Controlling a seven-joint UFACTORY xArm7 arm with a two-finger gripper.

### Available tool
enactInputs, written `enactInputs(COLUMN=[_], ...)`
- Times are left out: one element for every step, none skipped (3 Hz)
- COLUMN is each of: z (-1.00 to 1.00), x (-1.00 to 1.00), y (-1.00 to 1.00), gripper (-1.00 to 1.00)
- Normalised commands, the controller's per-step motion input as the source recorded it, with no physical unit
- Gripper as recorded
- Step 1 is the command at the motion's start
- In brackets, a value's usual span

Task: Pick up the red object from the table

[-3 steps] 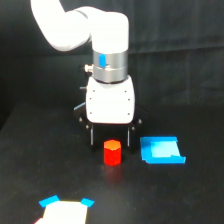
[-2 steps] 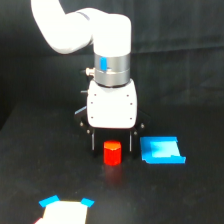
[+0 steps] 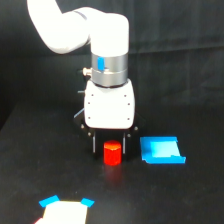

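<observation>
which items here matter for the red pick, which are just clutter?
Job:
- small bright red stubby cylinder block, sitting between the tool's fingers
- tool, open, straddling the block
- wide matte black table it stands on

Clutter:
- bright blue flat tray-like piece, on the exterior view's right of the block
- white piece with blue corners, at the bottom edge

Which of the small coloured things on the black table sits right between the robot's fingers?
The small red stubby cylinder. It stands between the two dark fingers, while the bright blue flat tray piece lies apart on the exterior view's right, and the blue-cornered white piece lies near the bottom edge.
</observation>
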Motion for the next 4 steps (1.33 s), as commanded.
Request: enactInputs(z=[0.34,1.00,1.00,-0.79], x=[0.17,0.07,-0.48,-0.55], y=[0.02,0.00,-1.00,-0.87], gripper=[-0.77,-0.55,-1.00,1.00])
